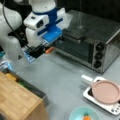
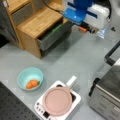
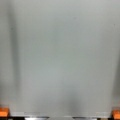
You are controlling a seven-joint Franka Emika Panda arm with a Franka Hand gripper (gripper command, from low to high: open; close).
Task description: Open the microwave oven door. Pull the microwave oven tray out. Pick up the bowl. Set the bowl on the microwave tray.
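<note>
The end effector (image 1: 47,50) is held spread and empty beside the shut door (image 1: 75,48) (bowl (image 2: 30,78) untouched).

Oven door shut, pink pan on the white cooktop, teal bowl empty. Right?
Not quite: the bowl isn't empty. In a front view an orange piece of food lies inside it. The rest holds: the microwave oven door is shut, and the pink pan sits on the white cooktop.
</note>
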